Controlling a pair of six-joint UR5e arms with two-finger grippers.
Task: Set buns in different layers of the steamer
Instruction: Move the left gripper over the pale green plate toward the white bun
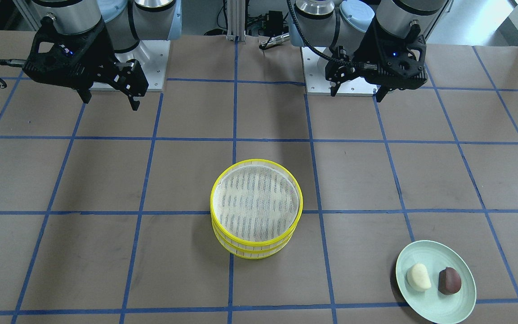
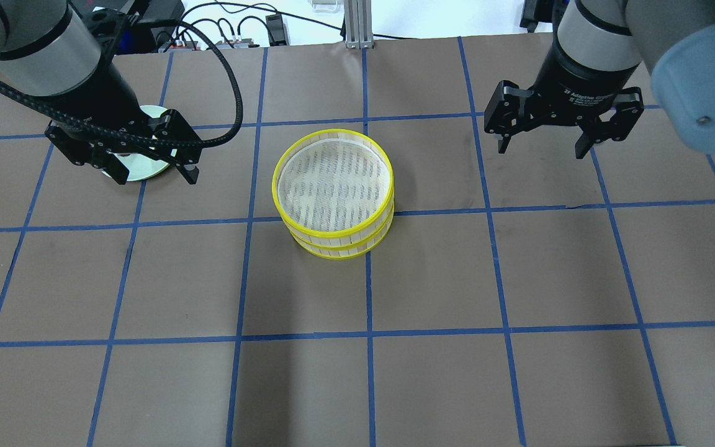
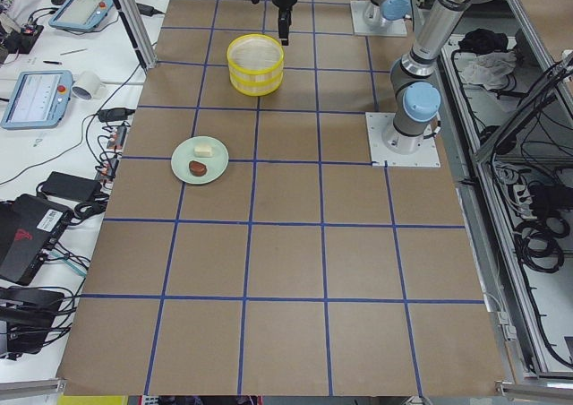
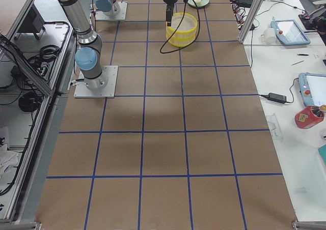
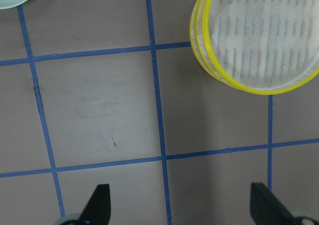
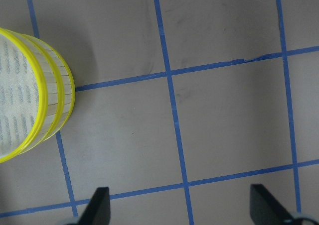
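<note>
The counter (image 1: pixel 106 180) is covered in brown paper, with blue tape lines (image 1: pixel 235 112) making big squares. The left jaws and the right jaws both hang in the air close to the robot. Each pair is spread wide with nothing in it.

Here is what could go wrong for you. The round steamer with bright yellow rims (image 1: pixel 255 204) sits in the middle of the counter with its two layers stacked. The top layer (image 2: pixel 332 183) covers the bottom layer (image 1: pixel 250 254). If you drop both buns in from above, I think they would end up in the same layer. You will likely need to lift the top one off. Its rim looks thin and wide, so it may slip or tip in the jaws.

The buns lie side by side, not touching, on a pale green round plate (image 1: pixel 430 254). The plate is on the left side, far from the robot. Reaching for one bun could bump the other. A hard squeeze could squash it.

The small cream-white half-moon bun (image 1: pixel 419 276) looks smooth and puffy. The small dark red-brown half-moon bun (image 1: pixel 449 281) looks shiny. Both are much smaller than the steamer.
</note>
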